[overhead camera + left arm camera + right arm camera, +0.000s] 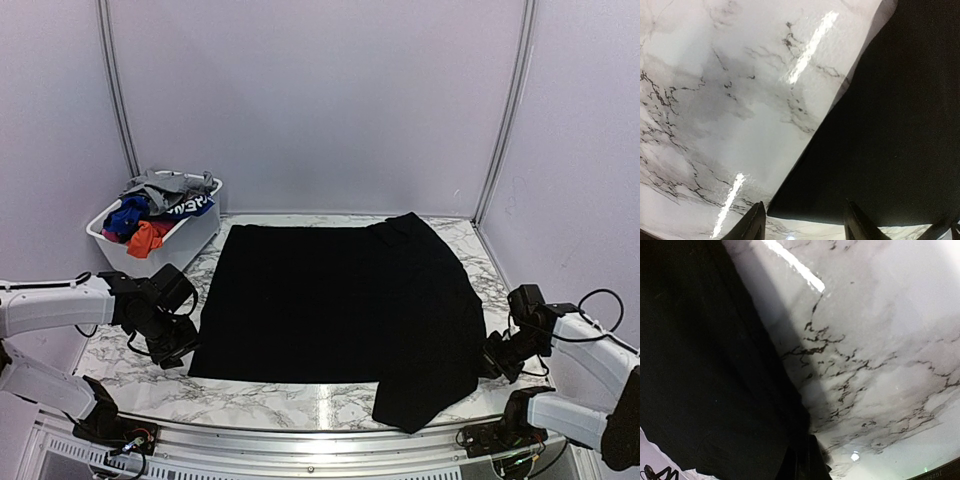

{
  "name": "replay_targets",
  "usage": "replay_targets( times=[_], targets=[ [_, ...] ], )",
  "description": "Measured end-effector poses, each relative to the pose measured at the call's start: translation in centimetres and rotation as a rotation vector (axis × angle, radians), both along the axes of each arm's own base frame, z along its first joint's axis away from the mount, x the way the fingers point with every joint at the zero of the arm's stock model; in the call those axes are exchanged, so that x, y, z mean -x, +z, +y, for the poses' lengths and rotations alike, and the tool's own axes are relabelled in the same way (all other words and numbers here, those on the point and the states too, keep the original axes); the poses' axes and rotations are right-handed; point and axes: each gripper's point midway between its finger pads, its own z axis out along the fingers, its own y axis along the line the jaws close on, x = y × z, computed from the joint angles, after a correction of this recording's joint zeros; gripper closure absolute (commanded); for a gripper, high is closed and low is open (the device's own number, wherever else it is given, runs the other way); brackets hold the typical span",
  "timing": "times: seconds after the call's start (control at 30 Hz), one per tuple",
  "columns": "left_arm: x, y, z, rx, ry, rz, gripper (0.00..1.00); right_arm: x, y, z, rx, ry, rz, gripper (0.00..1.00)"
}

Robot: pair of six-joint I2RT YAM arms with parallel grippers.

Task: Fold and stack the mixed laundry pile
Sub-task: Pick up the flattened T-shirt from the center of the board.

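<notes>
The left claw is hanging released, its jaws straddling the near left corner of the black garment, apparently lining up to pinch that corner. The right claw is looking clenched on the garment's right edge, probably gripping it to pull the cloth taut. The garment is lying spread flat on the marble worktop, one flap reaching the near edge, laid out for folding. The remaining laundry pile is sitting in the white basket at far left.
</notes>
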Motion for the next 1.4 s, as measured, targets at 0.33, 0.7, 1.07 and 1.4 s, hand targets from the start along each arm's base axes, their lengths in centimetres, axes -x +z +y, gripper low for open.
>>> replay_targets(
  times=[0.33,0.7,1.07,1.4],
  targets=[
    [1.4,-0.9,0.4,-0.031,-0.025,0.041,0.64,0.2,1.4,-0.1,0.001,-0.020,-0.013,1.00],
    [2.9,-2.1,1.0,-0.069,-0.042,0.095,0.63,0.4,1.3,-0.1,0.001,-0.023,-0.001,1.00],
    [2.6,-2.4,0.5,-0.084,-0.058,0.105,1.00,0.5,1.3,-0.1,0.001,-0.024,0.003,1.00],
    [2.7,-0.2,0.1,-0.033,-0.049,0.081,1.00,-0.4,3.8,-0.1,-0.005,-0.033,-0.047,1.00]
  ],
)
